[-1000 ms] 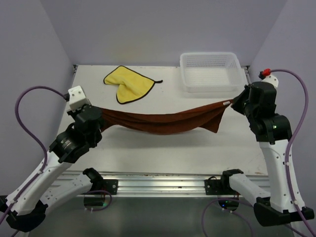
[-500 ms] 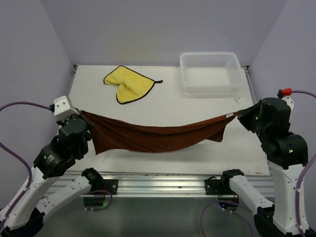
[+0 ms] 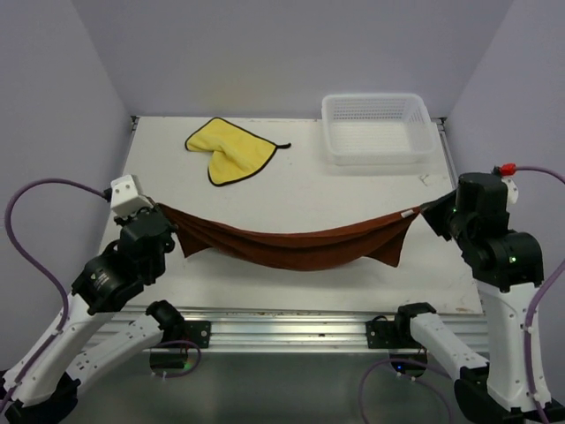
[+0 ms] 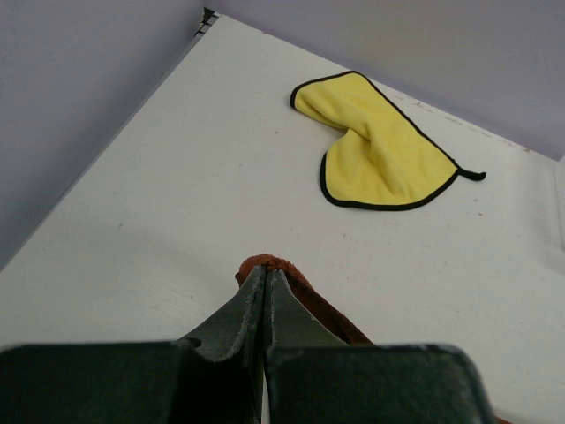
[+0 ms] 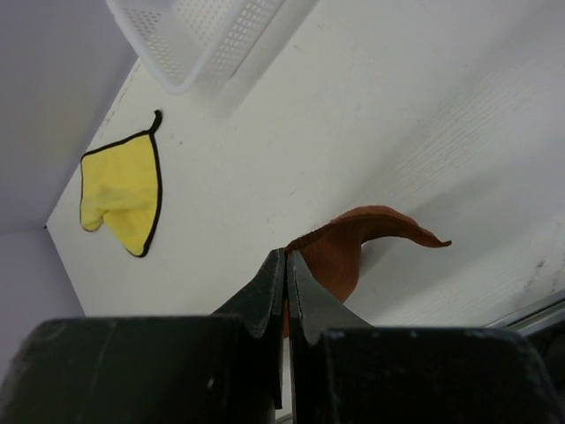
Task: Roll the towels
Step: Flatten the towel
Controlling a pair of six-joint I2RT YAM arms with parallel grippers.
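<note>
- The white mesh basket (image 3: 375, 132) is sitting at the far right corner of the table (image 3: 291, 190), its mesh floor showing bare across the whole inside.
- The rust-brown towel (image 3: 291, 243) is hanging stretched between the two claws across the near half of the table, sagging in the middle, with a loose flap drooping near its right end.
- The left gripper (image 3: 163, 212) is pinching the towel's left corner with its jaws fully closed; it is hovering close to the table's left edge.
- The right gripper (image 3: 424, 210) is doing likewise at the right corner, jaws pressed tight on the cloth, close to the right edge.
- The yellow towel (image 3: 231, 150) is lying crumpled at the far left, well apart from the brown one, with bare tabletop lying between them.
- Whether the sagging middle is touching the table is hard to tell.
- From each wrist camera only a small brown corner is peeking past the fingertips; the rest is hidden behind the fingers.
</note>
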